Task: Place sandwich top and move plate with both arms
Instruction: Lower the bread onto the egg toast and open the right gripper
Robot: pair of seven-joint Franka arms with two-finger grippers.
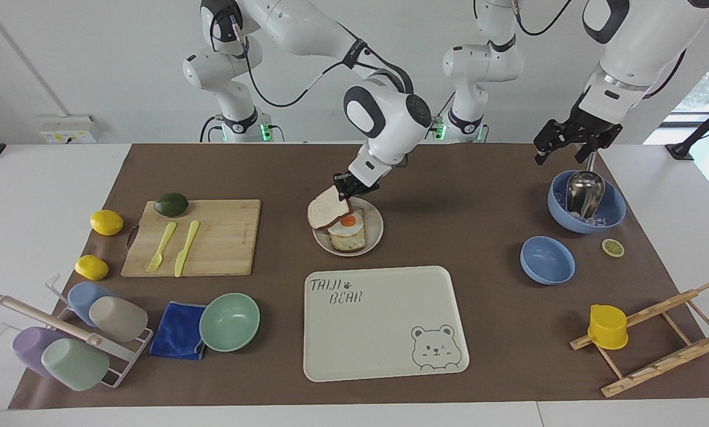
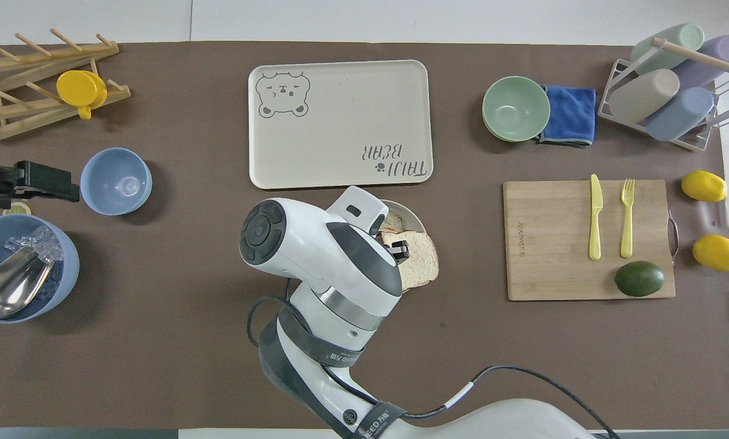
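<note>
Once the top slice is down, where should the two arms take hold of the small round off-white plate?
Probably by the shallow rim of the small round off-white plate, one arm at each end. The egg-topped bread slice fills the middle, so only the rim is bare. The right gripper, shut on the plain speckled bread slice, hangs over the plate; the left gripper waits open high up near the small blue bowl.
</note>
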